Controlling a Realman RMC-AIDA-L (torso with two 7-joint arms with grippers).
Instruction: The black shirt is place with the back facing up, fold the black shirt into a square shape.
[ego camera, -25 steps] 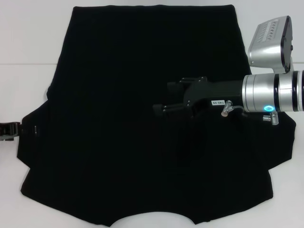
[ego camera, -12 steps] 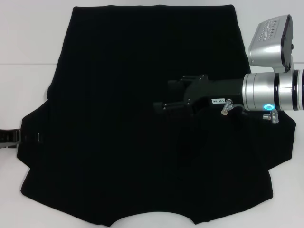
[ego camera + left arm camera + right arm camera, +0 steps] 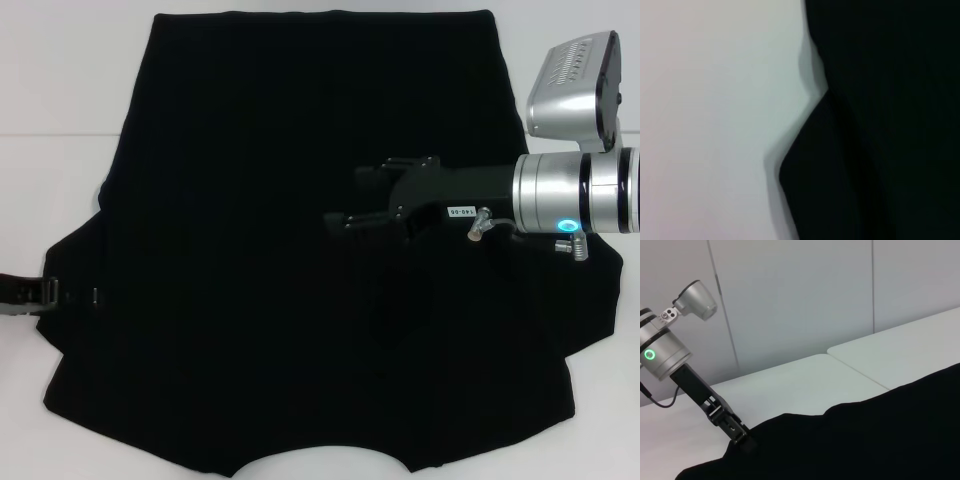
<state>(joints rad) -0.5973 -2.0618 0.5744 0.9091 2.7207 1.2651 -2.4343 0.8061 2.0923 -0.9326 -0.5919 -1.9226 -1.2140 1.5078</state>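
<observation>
The black shirt (image 3: 250,200) lies spread flat on the white table (image 3: 60,80), plain side up, no lettering showing. My left gripper (image 3: 70,293) is low at the shirt's left sleeve edge, its tip reaching over the fabric. In the right wrist view it (image 3: 742,437) touches the shirt's (image 3: 880,435) edge. My right gripper (image 3: 350,198) hovers above the shirt's middle right, pointing left, open and empty. The left wrist view shows only the shirt's edge (image 3: 890,120) on the table (image 3: 715,120).
The shirt covers most of the table; bare white strips remain at the left, the far edge (image 3: 560,20) and the right. A pale wall (image 3: 790,300) stands behind the table. A seam between two tabletops (image 3: 855,370) runs under the shirt.
My left gripper has slid to the right, from beside the sleeve edge onto the fabric. My right arm has barely moved.
</observation>
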